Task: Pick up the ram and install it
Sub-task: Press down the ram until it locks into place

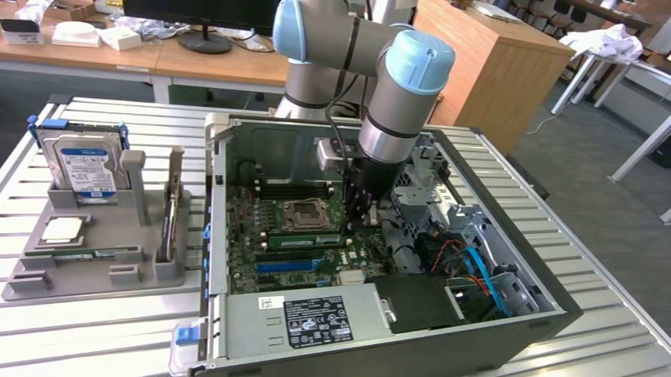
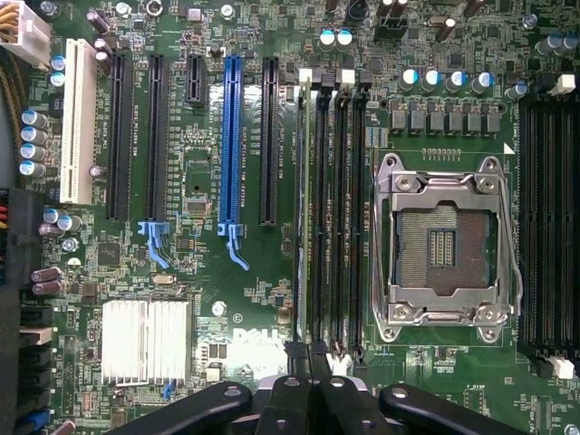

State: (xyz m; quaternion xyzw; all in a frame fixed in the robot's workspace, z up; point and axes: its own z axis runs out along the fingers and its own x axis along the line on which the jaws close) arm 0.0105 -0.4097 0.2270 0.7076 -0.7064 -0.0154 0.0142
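The ram [image 2: 299, 217] is a thin green stick seen edge-on, standing in the memory slot furthest from the empty processor socket [image 2: 444, 240] on that side. In the exterior view the ram [image 1: 304, 241] lies along its slot inside the open computer case [image 1: 504, 330]. My gripper [image 2: 302, 349] is shut, its black fingertips pressed together right over one end of the stick. I cannot tell whether they touch it. From the exterior view the gripper [image 1: 364, 220] reaches down into the case beside the socket [image 1: 298, 212].
A grey holder [image 1: 94, 271] at the exterior view's left carries a hard drive [image 1: 84, 165], a silver chip [image 1: 63, 230] and an upright card [image 1: 168, 212]. Cables [image 1: 472, 263] and the power supply [image 1: 304, 318] crowd the case. More black slots [image 2: 544, 227] lie beyond the socket.
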